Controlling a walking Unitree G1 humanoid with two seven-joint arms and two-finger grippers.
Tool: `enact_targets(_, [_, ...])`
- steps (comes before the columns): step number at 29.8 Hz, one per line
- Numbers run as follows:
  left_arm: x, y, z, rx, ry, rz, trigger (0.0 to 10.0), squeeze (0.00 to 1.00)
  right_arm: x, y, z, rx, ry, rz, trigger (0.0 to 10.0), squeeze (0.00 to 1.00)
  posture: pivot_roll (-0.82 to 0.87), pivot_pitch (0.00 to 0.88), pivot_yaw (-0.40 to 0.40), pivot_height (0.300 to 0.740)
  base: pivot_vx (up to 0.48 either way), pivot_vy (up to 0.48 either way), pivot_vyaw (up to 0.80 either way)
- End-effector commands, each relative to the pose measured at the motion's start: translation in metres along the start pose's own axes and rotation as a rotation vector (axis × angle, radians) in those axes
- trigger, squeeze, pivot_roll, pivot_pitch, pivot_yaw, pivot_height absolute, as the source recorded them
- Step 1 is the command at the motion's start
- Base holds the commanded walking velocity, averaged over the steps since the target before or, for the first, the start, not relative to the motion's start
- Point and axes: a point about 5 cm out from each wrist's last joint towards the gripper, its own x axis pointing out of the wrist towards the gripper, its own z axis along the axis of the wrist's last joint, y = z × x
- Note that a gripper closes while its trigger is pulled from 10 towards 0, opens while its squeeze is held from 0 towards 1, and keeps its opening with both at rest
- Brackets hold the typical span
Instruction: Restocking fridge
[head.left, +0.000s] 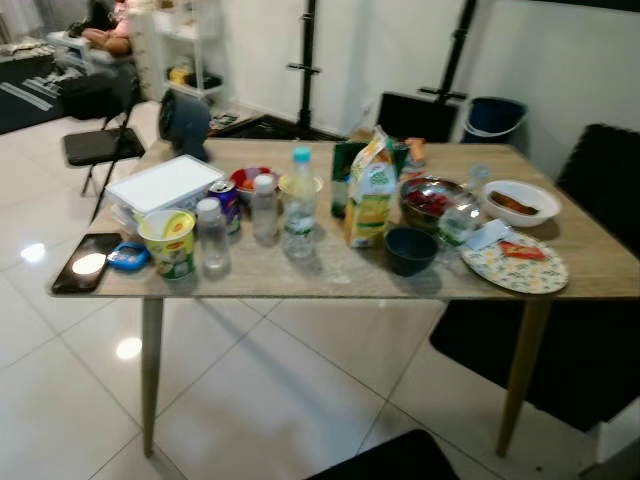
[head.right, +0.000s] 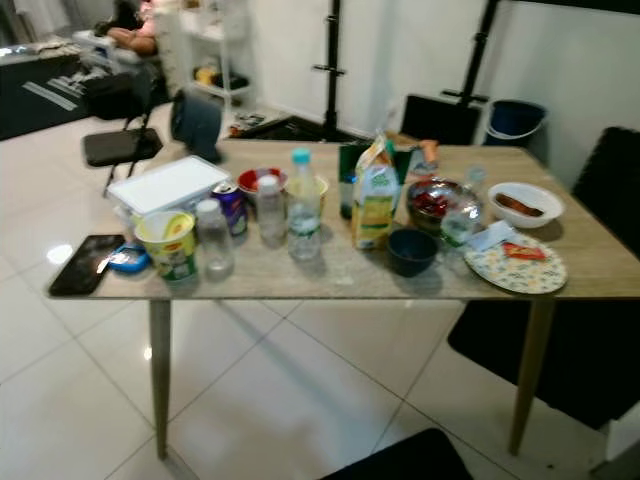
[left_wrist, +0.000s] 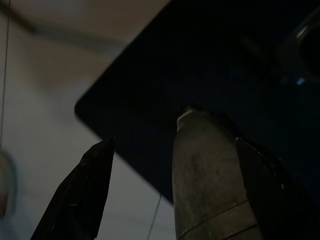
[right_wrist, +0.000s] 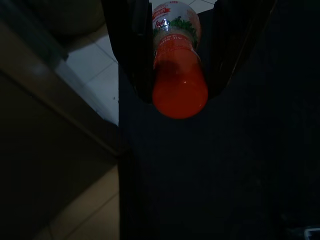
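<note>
Right tool (right_wrist: 177, 45) clamped on orange bottle (right_wrist: 178, 75), carried for fridge. Left tool (left_wrist: 175, 195) open and empty. Stocked worktop (head.left: 330, 275) well ahead.

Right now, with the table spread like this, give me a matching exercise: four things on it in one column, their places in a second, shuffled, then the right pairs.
Things:
1. black phone
2. juice carton
3. white bowl
4. patterned plate

Places:
A. near the middle of the table
B. front corner on the robot's right
C. front corner on the robot's left
D. right end, behind the plate

Pairs: 1-C, 2-A, 3-D, 4-B
</note>
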Motion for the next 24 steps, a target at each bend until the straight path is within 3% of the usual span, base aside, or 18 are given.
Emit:
enact_targets(1, [-0.001, -0.0053, -0.0121, -0.007, 0.049, -0.018, 10.0, 0.0, 0.0002, 0.0026, 0.002, -0.01, -0.005, 0.006, 10.0, 0.0, -0.06, 0.0, -0.021, 0.74, 0.0, 0.0, -0.8])
enact_targets(24, [-0.0011, -0.0064, -0.0126, -0.007, 0.052, -0.039, 10.0, 0.0, 0.0004, 0.0065, 0.0024, -0.039, -0.006, 0.019, 10.0, 0.0, -0.06, 0.0, -0.021, 0.74, 0.0, 0.0, -0.8])
